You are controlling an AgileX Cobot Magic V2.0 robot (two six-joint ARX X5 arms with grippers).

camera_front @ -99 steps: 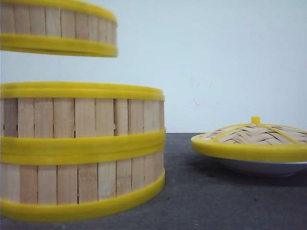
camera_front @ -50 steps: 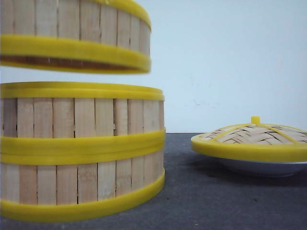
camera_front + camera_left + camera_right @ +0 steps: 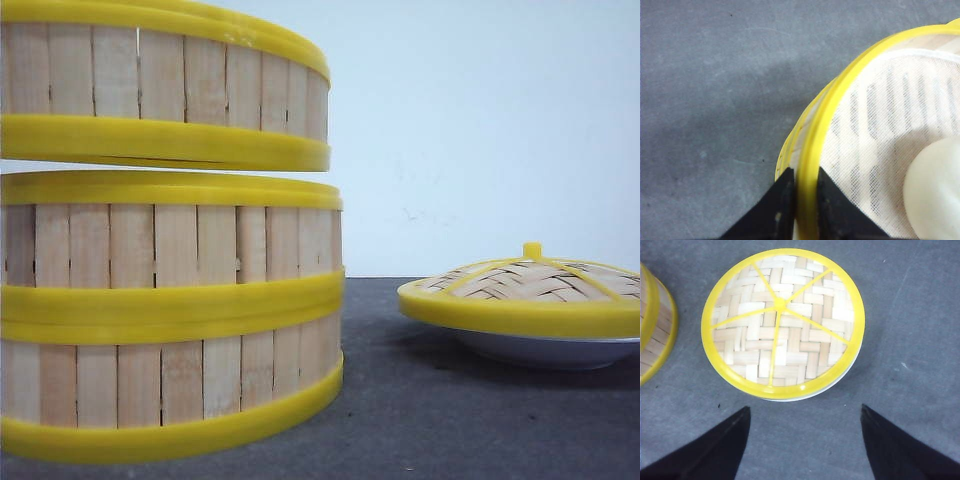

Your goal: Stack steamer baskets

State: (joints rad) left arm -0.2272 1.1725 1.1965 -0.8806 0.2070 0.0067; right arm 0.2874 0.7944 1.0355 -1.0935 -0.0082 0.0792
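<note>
On the left of the grey tabletop (image 3: 450, 420), two steamer baskets sit stacked: the bottom basket (image 3: 170, 395) on the matte surface and the middle basket (image 3: 170, 245) seated on it, yellow rims meeting. The top basket (image 3: 165, 85) hangs just above the stack, a thin gap showing between its lower rim and the rim beneath; it sits level and nearly centred, round axis upright. All three have pale upright wooden slats between glossy yellow bands.

The left claw (image 3: 801, 197) is clenched on the top basket's yellow rim, one black finger on each side of the wall; inside lie a white cloth liner (image 3: 890, 115) and a pale bun (image 3: 935, 195).

To the right, well apart, a domed woven lid (image 3: 530, 285) rests on a white dish (image 3: 545, 350), bare tabletop between. The right claw (image 3: 805, 440) hovers released near the lid, fingers spread wide.
</note>
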